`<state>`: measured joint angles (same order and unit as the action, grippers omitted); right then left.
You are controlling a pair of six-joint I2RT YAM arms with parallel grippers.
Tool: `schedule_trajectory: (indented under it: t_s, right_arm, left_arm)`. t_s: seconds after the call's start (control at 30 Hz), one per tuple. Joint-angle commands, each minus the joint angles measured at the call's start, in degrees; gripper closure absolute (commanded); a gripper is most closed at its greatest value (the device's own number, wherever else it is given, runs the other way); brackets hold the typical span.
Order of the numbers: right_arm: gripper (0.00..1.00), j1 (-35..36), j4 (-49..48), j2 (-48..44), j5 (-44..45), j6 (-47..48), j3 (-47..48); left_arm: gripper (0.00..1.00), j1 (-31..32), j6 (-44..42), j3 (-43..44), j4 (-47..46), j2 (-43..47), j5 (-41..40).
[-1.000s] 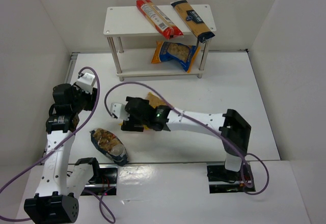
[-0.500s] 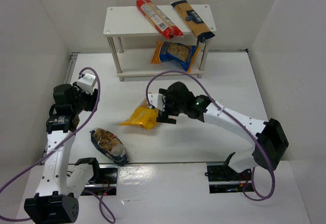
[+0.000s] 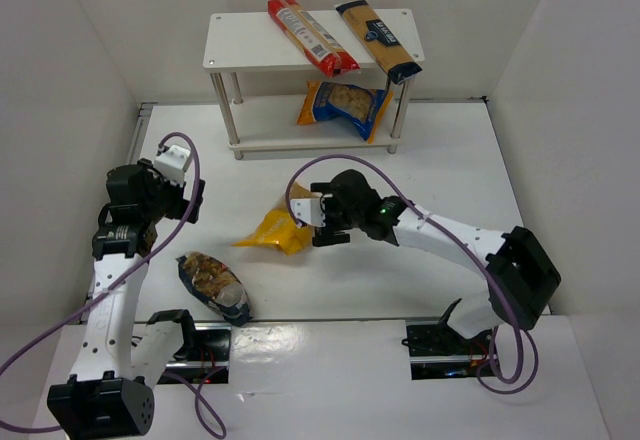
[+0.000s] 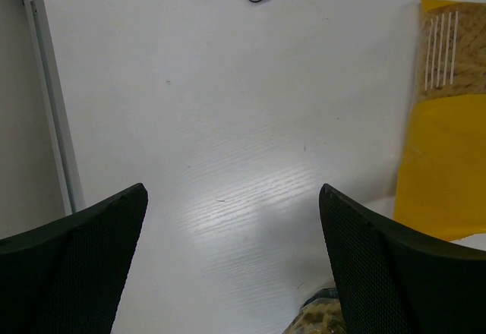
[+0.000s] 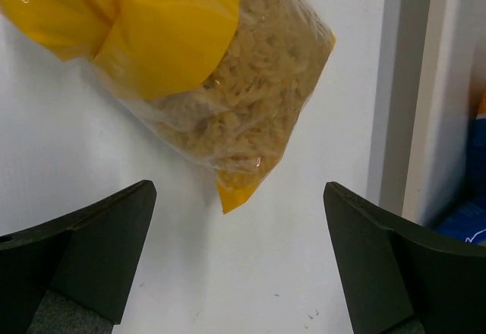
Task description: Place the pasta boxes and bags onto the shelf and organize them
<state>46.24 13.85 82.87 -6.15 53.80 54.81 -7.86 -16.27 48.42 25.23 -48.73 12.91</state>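
Observation:
The yellow bag with a clear window [image 3: 272,230] lies on the table; it also shows in the right wrist view [image 5: 220,68] and the left wrist view [image 4: 444,159]. My right gripper [image 3: 318,222] is open and empty just right of it, the bag's corner ahead of the fingers [image 5: 239,258]. The dark clear bag of brownish pasta [image 3: 213,282] lies near the left arm. My left gripper [image 3: 185,200] is open and empty above bare table [image 4: 231,266]. The white shelf [image 3: 250,40] holds the long red pack [image 3: 311,35] and the long yellow-navy pack [image 3: 378,40] on top, and the blue-yellow bag [image 3: 347,107] on the lower tier.
White walls close in the table on the left, back and right. A metal rail [image 4: 49,106] runs along the left edge. The shelf's leg and lower board [image 5: 425,83] stand some way behind my right gripper.
My right gripper has drawn back to the right off the yellow bag, which now lies uncovered on the table. The left arm has barely moved.

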Motion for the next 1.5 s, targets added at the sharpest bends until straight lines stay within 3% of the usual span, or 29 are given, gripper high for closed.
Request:
schedule_trajectory:
  t_s: [0.0, 1.37, 1.47]
  right_arm:
    - [0.00, -0.27, -5.67, 2.47, 0.62, 2.10, 1.00]
    - [0.00, 2.53, -8.92, 21.28, -6.15, 8.25, 8.04]
    - [0.13, 3.07, -8.13, 23.64, -7.29, 8.25, 8.74]
  left_arm:
    - [0.01, -0.32, -0.08, -0.26, -1.59, -0.40, -0.07]
    - [0.01, -0.32, -1.13, -0.79, -1.59, -3.56, -1.22]
    - [0.01, -0.32, -1.13, -0.79, -1.59, -3.56, -1.22]
